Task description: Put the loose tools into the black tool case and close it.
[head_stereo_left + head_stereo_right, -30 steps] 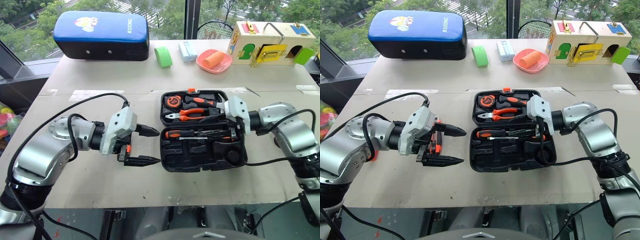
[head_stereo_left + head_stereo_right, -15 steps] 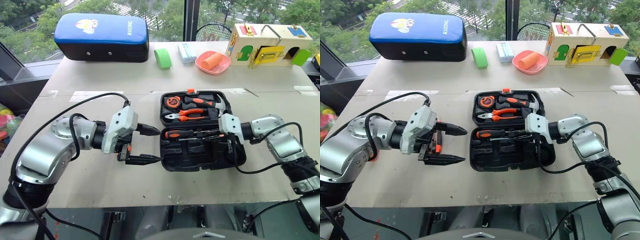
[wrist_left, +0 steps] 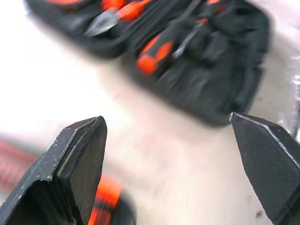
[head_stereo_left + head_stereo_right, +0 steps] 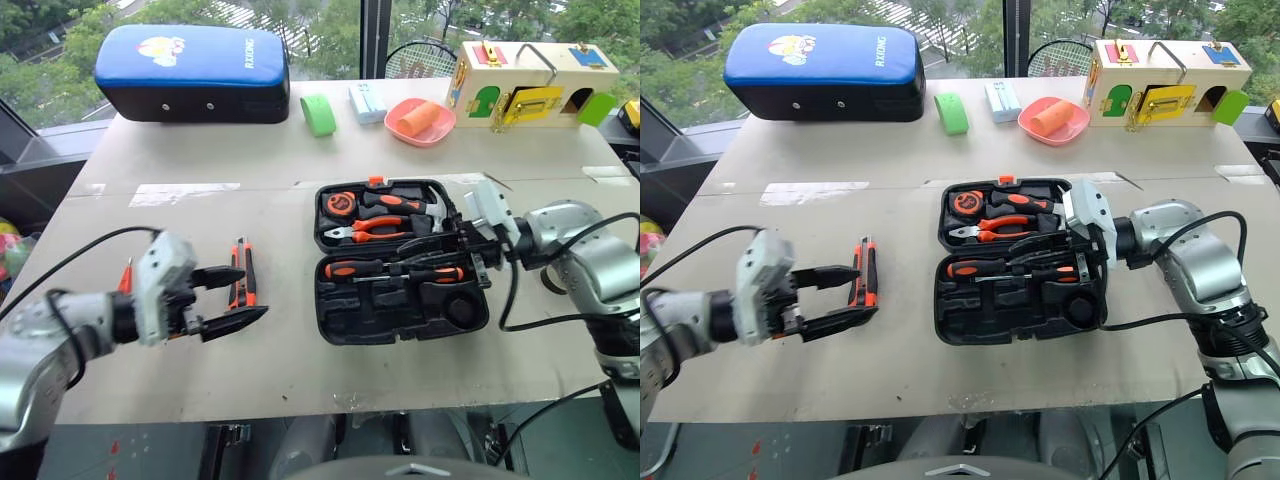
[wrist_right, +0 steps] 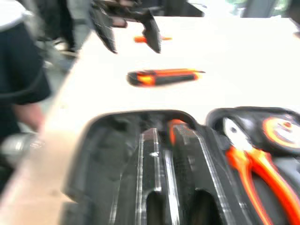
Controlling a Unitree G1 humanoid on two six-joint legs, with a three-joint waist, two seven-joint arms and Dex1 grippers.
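The black tool case [image 4: 345,300] lies open in the middle of the table. Two screwdrivers [image 4: 385,268] rest side by side across its middle. The orange-black utility knife [image 4: 243,285] lies on the table left of the case. My left gripper [image 4: 250,292] hovers open just beside the knife, holding nothing. In the left wrist view its fingertips [image 3: 93,129] stand wide apart. Farther left lies the small orange tester pen [image 4: 127,275]. My right gripper [image 4: 468,250] is at the case's right edge, over the screwdrivers' ends.
The case's far half holds a hammer [image 4: 425,205], pliers [image 4: 375,228] and a tape measure [image 4: 343,203]. Along the far table edge sit a blue cushion [image 4: 190,72], a green tape roll [image 4: 319,114], a pink bowl [image 4: 420,122] and a wooden latch box [image 4: 530,82].
My left gripper has drawn back to the left, away from the case, uncovering the utility knife. My right gripper has lifted slightly at the case's right edge.
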